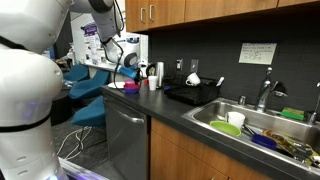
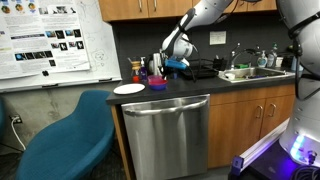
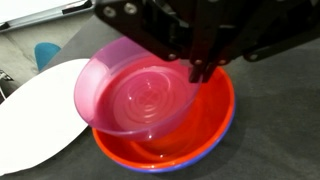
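Observation:
In the wrist view my gripper is shut on the rim of a translucent pink bowl, held tilted just above a red bowl that sits nested in a blue one. A white plate lies beside them on the dark counter. In both exterior views the gripper hangs over the stacked bowls near the counter's end.
A dishwasher sits under the counter. A dark drying rack and a sink full of dishes lie further along. A blue chair stands beside the counter. A wall poster hangs above it.

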Available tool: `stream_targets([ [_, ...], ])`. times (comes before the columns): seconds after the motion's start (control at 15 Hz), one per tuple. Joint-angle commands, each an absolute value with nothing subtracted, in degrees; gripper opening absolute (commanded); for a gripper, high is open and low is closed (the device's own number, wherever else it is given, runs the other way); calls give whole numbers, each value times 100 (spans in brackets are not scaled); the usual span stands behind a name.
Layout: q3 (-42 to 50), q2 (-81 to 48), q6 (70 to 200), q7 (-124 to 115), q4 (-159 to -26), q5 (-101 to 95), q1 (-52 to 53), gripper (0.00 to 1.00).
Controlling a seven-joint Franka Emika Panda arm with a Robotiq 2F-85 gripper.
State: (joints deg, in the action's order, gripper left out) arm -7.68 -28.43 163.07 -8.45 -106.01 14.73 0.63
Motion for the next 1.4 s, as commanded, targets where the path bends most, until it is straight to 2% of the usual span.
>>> stream_targets([
  [0.0, -995, -2667, 16310, -567, -10579, 1751, -154, 1],
  [0.47, -975, -2105, 16561, -466, -10826, 1832, -319, 1],
  [0.87, -923, -1530, 17847, -491, -11166, 1927, -557, 1],
  [1.33, -70, -1517, 19037, -667, -11636, 1696, -220, 1],
])
